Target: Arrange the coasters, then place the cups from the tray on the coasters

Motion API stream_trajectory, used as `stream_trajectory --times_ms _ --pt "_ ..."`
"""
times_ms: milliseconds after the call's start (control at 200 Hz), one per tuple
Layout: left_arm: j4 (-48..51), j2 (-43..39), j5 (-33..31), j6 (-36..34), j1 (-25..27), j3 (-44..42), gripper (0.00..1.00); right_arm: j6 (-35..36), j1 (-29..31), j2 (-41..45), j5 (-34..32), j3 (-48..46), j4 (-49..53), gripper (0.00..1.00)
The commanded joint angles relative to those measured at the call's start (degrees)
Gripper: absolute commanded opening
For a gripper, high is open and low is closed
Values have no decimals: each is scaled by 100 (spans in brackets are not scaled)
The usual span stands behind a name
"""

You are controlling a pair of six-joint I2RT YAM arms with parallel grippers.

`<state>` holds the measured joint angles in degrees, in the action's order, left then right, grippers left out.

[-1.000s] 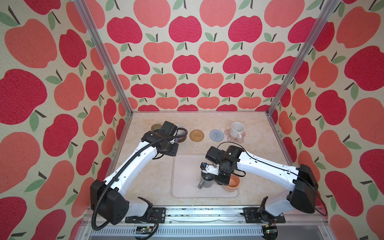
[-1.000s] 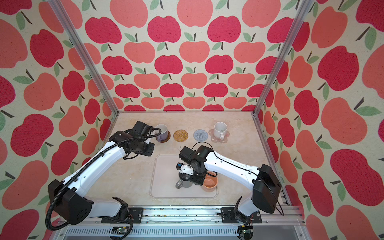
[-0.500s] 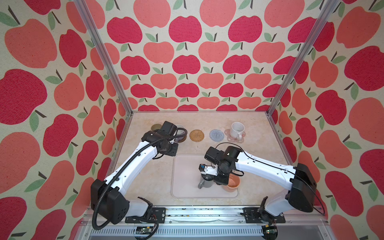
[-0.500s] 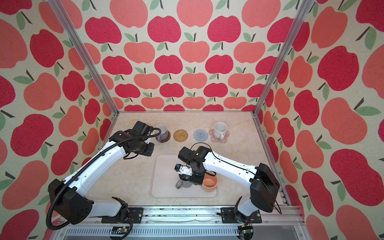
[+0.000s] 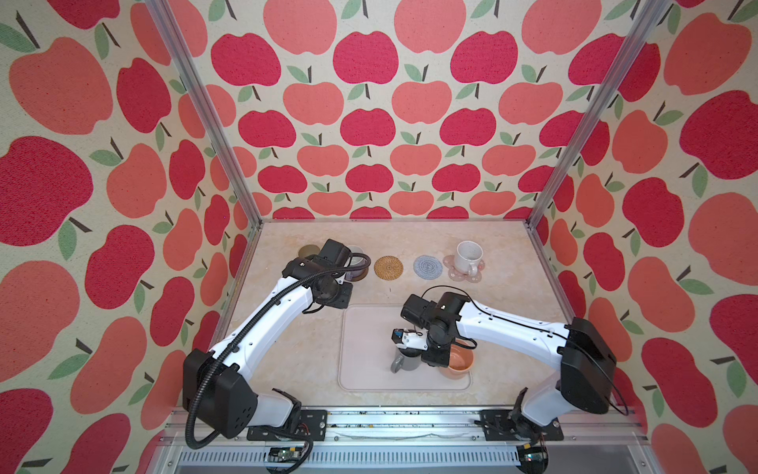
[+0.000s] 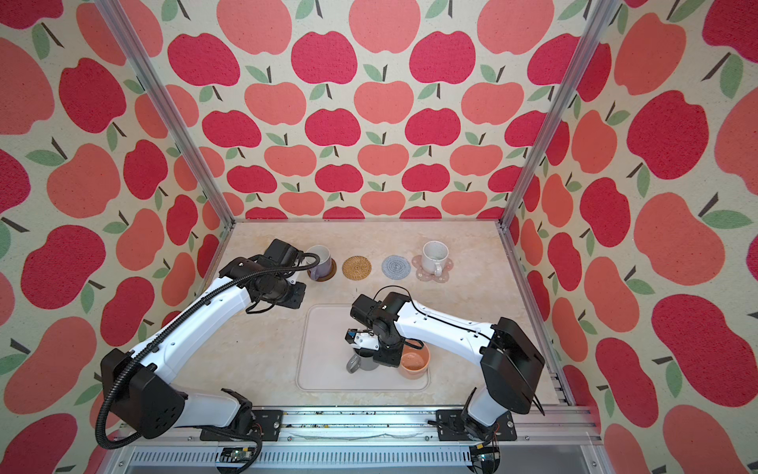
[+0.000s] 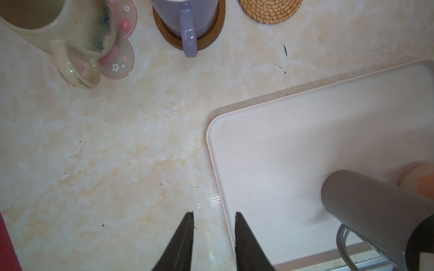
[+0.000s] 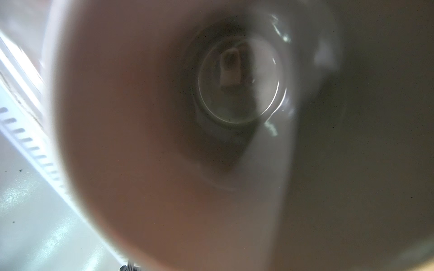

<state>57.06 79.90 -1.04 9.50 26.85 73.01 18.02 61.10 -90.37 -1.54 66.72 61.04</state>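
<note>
Nearest, on the large pale rectangular tray (image 5: 365, 353): two cups left to move, the tall dark grey mug (image 5: 406, 363) and the peach-orange mug (image 5: 457, 363), just beside each other. Right gripper (image 6: 369, 346) down at the peach mug's rim, its wrist view filled by a blurred mug interior. Cannot tell whether clamped on the mug or merely around it. Left gripper (image 7: 214, 214) further back over bare table beside the tray's corner, fingers slightly parted, nothing between them.

Beyond, along the far row, all five coasters laid out in a line.
- **Three filled:** squat beige-olive mug (image 7: 47, 23) on a pink flower-shaped coaster (image 7: 119, 63), lavender mug (image 6: 320, 258) on the dark brown round disc (image 6: 328, 274), white speckled mug (image 5: 467, 256) on the second pink flower coaster (image 5: 451, 274).
- **Two bare:** tan woven rattan round (image 5: 388, 267) and grey-blue knitted round (image 5: 428, 266), side by side.

By this reckoning, arranging finished and three of five cups placed. Peach mug's pick-up in hand, likely bound for a bare round, grey mug after.
</note>
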Motion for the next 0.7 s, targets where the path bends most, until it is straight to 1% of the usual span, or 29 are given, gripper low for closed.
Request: stream_trajectory --times_ms 0,210,495,695 --pt "82 96 -64 0 -31 117 32 79 -34 -61 -99 -104 -72 34" --pt "89 99 -90 -9 -31 143 32 72 -179 54 -250 -198 -215 24" --pt "121 92 -98 8 -31 161 32 -88 -692 603 154 -369 -789 21" --pt "121 74 -96 43 -33 108 32 -378 -1097 500 145 -379 -946 17"
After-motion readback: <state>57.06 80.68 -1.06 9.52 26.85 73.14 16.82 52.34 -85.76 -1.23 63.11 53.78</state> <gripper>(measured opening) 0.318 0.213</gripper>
